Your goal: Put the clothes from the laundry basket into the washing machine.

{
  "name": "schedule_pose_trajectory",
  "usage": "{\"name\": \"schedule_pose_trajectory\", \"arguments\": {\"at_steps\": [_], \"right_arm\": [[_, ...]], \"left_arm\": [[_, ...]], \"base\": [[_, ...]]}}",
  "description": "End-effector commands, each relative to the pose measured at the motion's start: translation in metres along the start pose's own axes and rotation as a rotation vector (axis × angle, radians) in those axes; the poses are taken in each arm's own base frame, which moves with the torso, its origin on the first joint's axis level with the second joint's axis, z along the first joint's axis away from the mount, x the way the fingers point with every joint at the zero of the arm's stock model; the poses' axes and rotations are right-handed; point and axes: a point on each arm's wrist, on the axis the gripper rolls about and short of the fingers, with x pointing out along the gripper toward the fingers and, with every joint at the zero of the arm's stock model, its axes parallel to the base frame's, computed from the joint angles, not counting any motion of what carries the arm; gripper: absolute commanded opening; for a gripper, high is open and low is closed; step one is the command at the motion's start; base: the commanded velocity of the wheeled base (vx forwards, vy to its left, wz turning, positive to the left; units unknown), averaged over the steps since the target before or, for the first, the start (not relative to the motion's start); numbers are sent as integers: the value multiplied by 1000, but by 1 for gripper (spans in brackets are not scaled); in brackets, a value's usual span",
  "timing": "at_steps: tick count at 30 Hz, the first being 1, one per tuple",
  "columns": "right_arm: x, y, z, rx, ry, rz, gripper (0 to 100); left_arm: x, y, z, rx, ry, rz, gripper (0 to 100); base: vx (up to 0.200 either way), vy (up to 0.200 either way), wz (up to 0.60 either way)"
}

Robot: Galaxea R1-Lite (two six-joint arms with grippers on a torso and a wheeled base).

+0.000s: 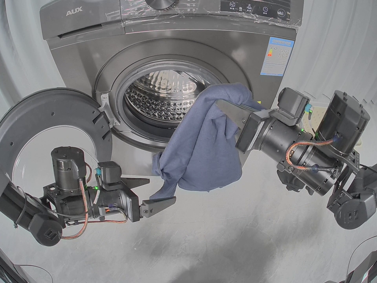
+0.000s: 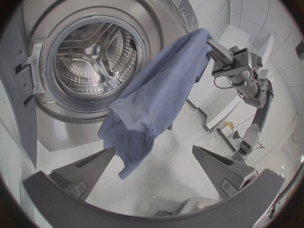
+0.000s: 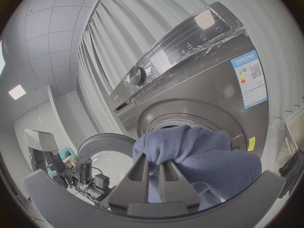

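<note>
A blue garment (image 1: 204, 146) hangs in front of the right side of the washing machine's (image 1: 169, 32) round opening. My right gripper (image 1: 222, 106) is shut on its top fold, level with the opening's right rim; the pinch shows close up in the right wrist view (image 3: 155, 160). The cloth drapes down and to the left. My left gripper (image 1: 161, 190) is open, well above the floor at the left, its fingertips beside the garment's lowest end (image 2: 126, 168) and holding nothing. The steel drum (image 2: 91, 60) shows no clothes inside.
The machine's door (image 1: 51, 118) is swung fully open to the left, just behind my left arm. A white perforated basket edge (image 1: 316, 116) shows behind my right arm. Bare grey floor (image 1: 220, 232) lies in front of the machine.
</note>
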Motion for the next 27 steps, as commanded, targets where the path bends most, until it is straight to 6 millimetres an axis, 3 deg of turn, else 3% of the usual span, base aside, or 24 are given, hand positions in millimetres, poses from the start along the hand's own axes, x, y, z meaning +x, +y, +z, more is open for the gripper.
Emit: {"name": "schedule_pose_trajectory", "arguments": {"at_steps": [1,15,27], "right_arm": [[0,1,1,1,-3,3,0],[-1,1,0,1,-1,2,0],[-4,1,1,3,2,2,0]], "left_arm": [[18,7,-6,-12,22,0,100],[55,23,-16,-10,-42,29,100],[63,25,-9,6,-95,62,100]], "base": [[0,0,0],[0,0,0],[0,0,0]]}}
